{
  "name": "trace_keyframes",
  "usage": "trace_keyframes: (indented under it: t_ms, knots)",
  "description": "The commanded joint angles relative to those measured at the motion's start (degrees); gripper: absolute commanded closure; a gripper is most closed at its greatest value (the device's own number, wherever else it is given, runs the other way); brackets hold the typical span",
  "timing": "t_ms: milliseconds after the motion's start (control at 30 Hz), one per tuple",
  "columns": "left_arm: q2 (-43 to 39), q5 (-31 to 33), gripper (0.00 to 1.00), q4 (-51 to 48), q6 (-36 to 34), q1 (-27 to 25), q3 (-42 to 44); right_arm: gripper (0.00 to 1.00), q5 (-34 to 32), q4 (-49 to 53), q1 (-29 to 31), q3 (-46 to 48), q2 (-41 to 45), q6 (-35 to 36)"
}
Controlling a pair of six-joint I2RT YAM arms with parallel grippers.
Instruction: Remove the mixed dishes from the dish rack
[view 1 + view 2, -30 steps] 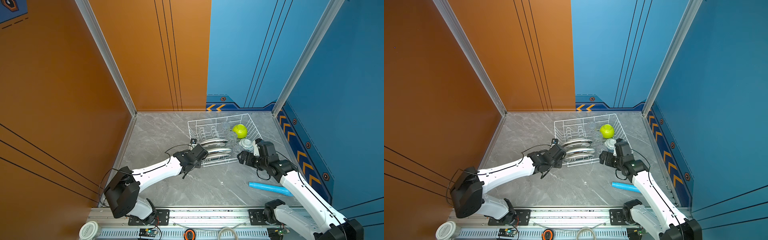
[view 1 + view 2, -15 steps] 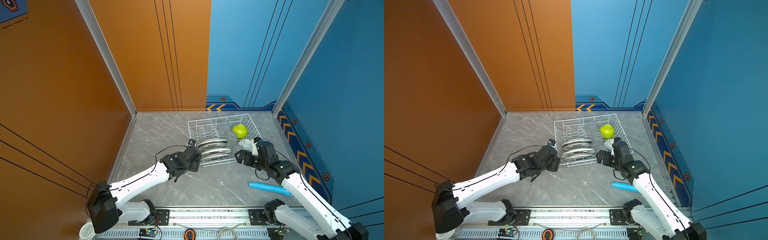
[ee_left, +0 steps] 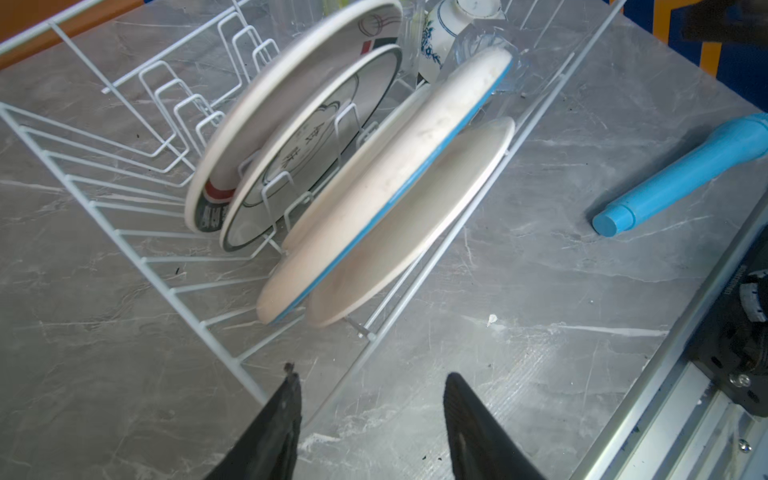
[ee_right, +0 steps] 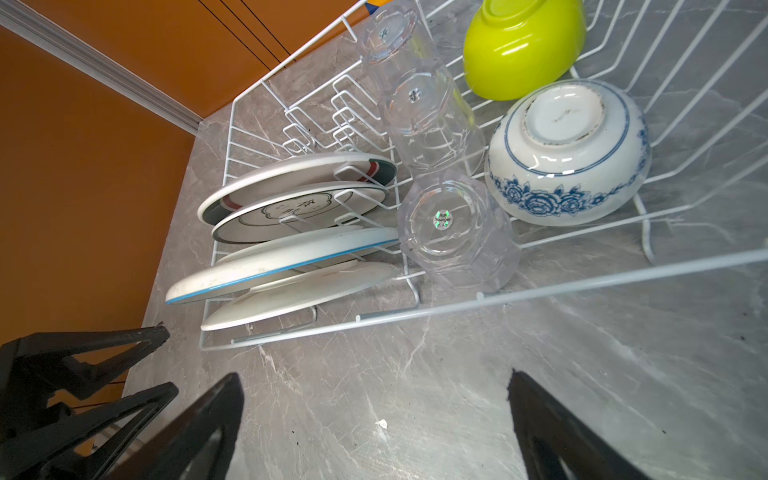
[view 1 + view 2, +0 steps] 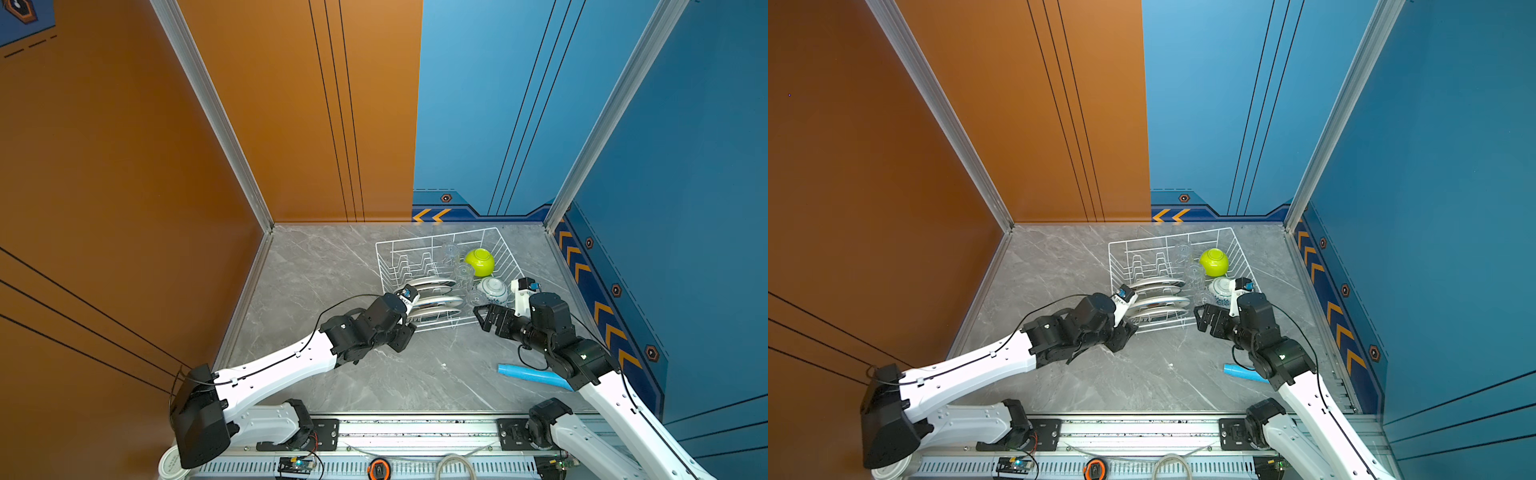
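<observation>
Left wrist view: left tool point(image 3: 370, 399) spread apart, holding nothing, beside dish rack point(image 3: 143, 260); right wrist view: right tool point(image 4: 374, 399) spread wide, holding nothing.

Coated-wire dish rack point(image 4: 540, 291), glossy lime-green bowl point(image 4: 523, 45) (plastic-looking).

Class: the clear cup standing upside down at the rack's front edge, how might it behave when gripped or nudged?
The clear cup looks smooth and glossy, so it is probably slippery in a grip. It stands on thin wires of the dish rack, so a nudge may tip it. Its walls look rigid, possibly breakable.
</observation>
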State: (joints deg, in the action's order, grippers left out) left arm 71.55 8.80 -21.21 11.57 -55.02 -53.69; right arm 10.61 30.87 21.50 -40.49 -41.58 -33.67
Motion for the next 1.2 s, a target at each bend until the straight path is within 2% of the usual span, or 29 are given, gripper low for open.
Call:
trace_keyframes:
  t_ms: [0,100,200,400,600,867,1167]
  knots:
    - [1.6,2.6,0.42,1.6,-2.0,-1.8,-2.5,0.0,2.4,-2.1,1.0,1.3,0.0,4.5]
    - [2.3,4.4,0.41,1.9,-1.8,-3.1,-2.7,0.0,2.5,-4.2,3.5,0.7,-1.8,8.5]
    - [2.1,4.7,0.39,2.3,-1.6,-3.8,-2.4,0.01,-0.7,-6.1,7.7,-1.1,-5.6,12.5]
    - [-2.3,5.5,0.35,2.5,-1.4,-3.9,0.0,0.2,-6.7,-6.7,12.8,-6.4,-15.8,20.4]
    - [-10.2,5.7,0.31,4.5,-0.7,-2.8,5.4,0.25,-10.9,-7.1,18.1,-10.5,-21.8,27.5]
    - [-17.2,2.6,0.27,7.0,1.2,1.3,11.0,0.37,-9.5,-6.9,18.3,-13.6,-26.9,33.3]
    - [-18.8,2.0,0.25,7.1,2.4,4.4,13.0,0.5,-7.1,-4.3,18.3,-17.0,-31.2,38.4]
